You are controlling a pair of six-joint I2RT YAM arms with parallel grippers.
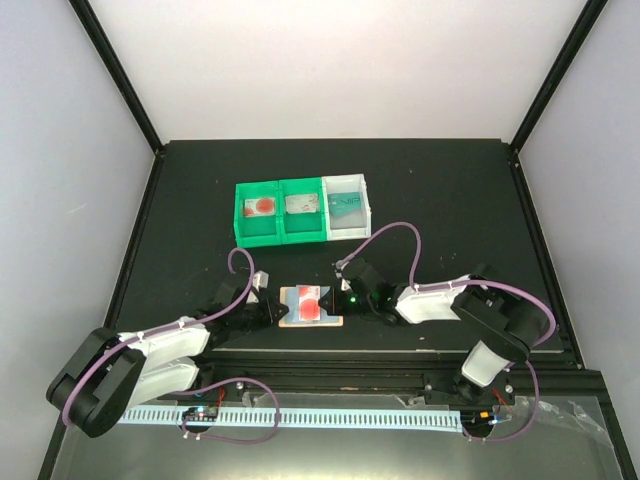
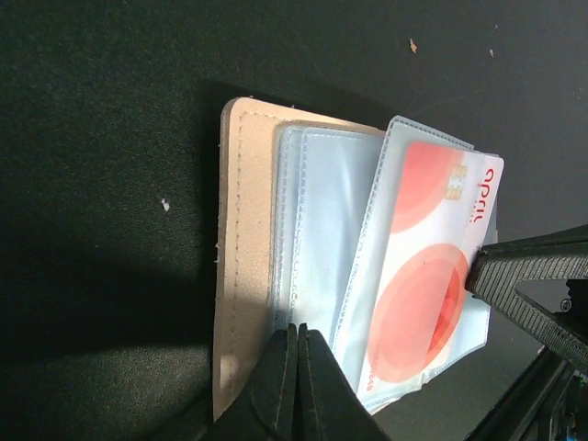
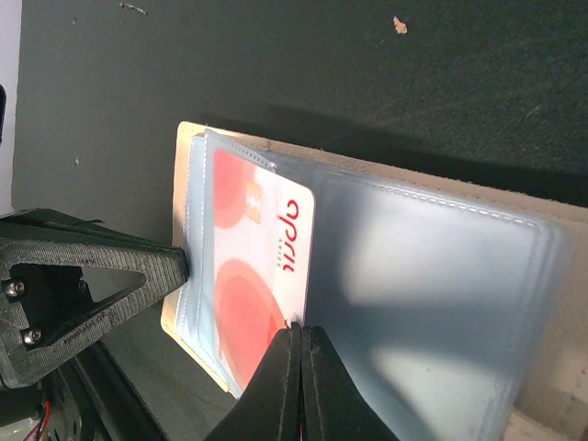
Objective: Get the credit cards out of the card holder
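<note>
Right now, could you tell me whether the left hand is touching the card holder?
Touching. The left wrist view shows the left hand pinched shut over the near edge of the card holder, on its clear pockets.

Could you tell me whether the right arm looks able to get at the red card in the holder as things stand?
Probably yes: the right gripper looks shut on the edge of the red card, nothing else is in the way, and the left gripper pins one side of the holder.
</note>
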